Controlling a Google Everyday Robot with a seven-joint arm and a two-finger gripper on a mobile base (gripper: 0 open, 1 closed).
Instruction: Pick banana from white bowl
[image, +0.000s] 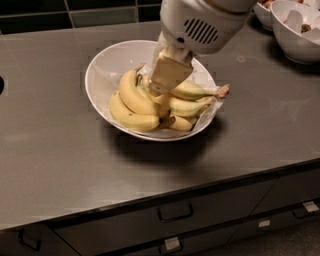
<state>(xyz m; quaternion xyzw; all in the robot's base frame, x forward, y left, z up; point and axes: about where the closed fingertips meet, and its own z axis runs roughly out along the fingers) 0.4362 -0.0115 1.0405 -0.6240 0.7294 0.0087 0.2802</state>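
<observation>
A bunch of ripe yellow, curved bananas (131, 97) lies in the wide, shallow white bowl (100, 65) on the grey counter. Their stem ends (222, 91) point right over the bowl's rim. My gripper (156, 90) comes down from the white wrist housing (200, 25) to above the bunch. Its beige end is in the air above the bananas. All the bananas still lie in the bowl. The wrist hides the back right part of the bowl.
Smaller, deeper white bowls (297, 30) with food stand at the back right of the counter (50, 150). A dark tiled wall runs along the back. Drawers with handles (175, 212) sit below the counter's front edge.
</observation>
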